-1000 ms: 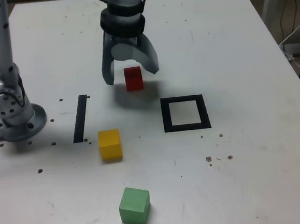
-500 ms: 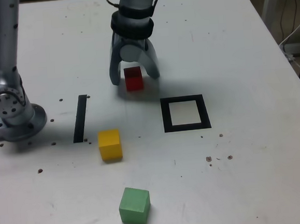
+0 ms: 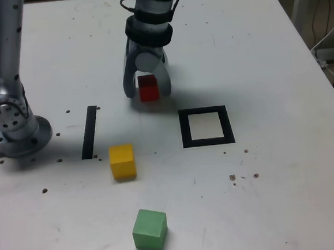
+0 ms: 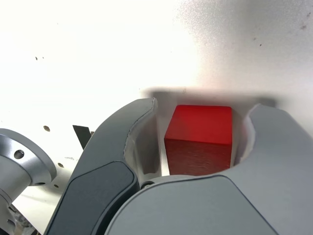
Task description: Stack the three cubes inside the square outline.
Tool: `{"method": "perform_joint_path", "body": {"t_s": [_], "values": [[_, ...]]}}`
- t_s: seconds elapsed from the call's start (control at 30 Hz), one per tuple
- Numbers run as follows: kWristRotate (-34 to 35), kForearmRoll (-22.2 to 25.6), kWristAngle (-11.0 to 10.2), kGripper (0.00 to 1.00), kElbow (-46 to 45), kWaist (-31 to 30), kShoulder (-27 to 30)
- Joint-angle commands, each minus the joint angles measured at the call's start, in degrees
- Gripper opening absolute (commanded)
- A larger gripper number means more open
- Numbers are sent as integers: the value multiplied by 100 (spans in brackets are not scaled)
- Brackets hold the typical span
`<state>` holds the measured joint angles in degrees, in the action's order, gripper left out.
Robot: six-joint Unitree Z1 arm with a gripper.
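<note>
The red cube (image 3: 148, 89) rests on the white table, at the exterior view's left of and behind the square outline (image 3: 184, 128). My gripper (image 3: 148, 93) is lowered over it with one finger on each side. In the wrist view the red cube (image 4: 198, 139) sits between the fingers of the gripper (image 4: 203, 110), and a thin gap still shows at each side, so the jaws stand narrowly open around it. The yellow cube (image 3: 122, 161) lies nearer the front, and the green cube (image 3: 150, 230) nearer still. The square outline holds nothing.
A thin black strip (image 3: 89, 131) lies to the exterior view's left of the yellow cube. The arm's grey base (image 3: 11, 125) stands at the far left. Cables (image 3: 331, 42) hang past the table's right edge. Small dark specks dot the tabletop.
The gripper has come down around the red cube and its fingers have drawn in from wide apart to nearly touching its sides. The cubes have not moved.
</note>
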<state>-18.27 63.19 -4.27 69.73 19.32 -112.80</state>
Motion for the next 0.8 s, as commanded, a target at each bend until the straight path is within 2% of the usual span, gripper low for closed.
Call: {"method": "perform_joint_path", "body": {"t_s": [0.0,0.3,0.77], "values": [[-10,-2,16,24,-12,-8,-29],[48,91,90,24,133,-191,31],[978,605,482,24,1272,-1410,-110]]}}
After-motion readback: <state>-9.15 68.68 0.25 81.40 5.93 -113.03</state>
